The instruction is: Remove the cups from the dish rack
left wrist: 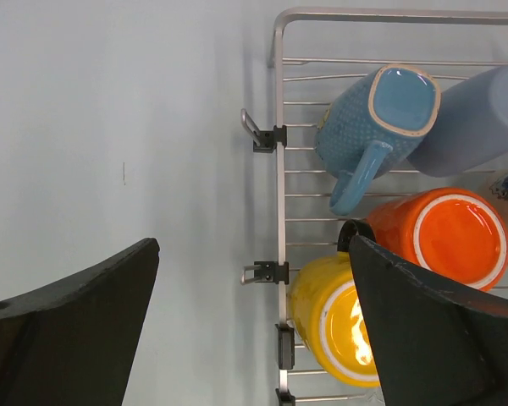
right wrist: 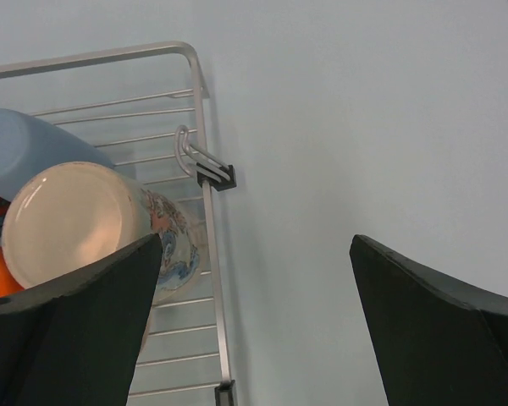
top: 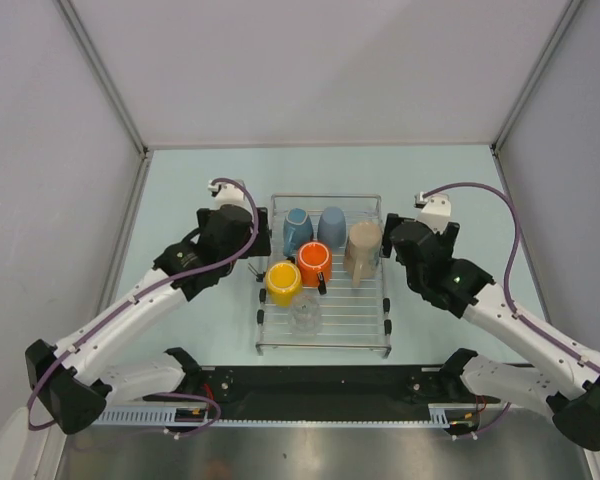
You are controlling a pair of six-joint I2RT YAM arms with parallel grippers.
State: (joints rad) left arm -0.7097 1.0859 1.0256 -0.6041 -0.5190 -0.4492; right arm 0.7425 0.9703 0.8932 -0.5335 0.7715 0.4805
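Observation:
The silver wire dish rack (top: 365,310) holds six upturned cups: two light blue (top: 297,230) (top: 332,225), a tall beige one (top: 362,250), an orange mug (top: 314,263), a yellow cup (top: 283,283) and a clear glass (top: 305,317). My left gripper (top: 250,255) is open and empty above the rack's left edge, beside the yellow cup (left wrist: 330,326); its right finger (left wrist: 440,330) overlaps the yellow cup and the orange mug (left wrist: 444,233). My right gripper (top: 392,250) is open and empty over the rack's right edge (right wrist: 207,220), its left finger (right wrist: 68,330) in front of the beige cup (right wrist: 68,220).
Bare pale table lies left and right of the rack. White walls enclose the table on the left, right and back. A black bar with the arm bases (top: 320,385) runs along the near edge. Small black feet (left wrist: 271,137) stick out from the rack's sides.

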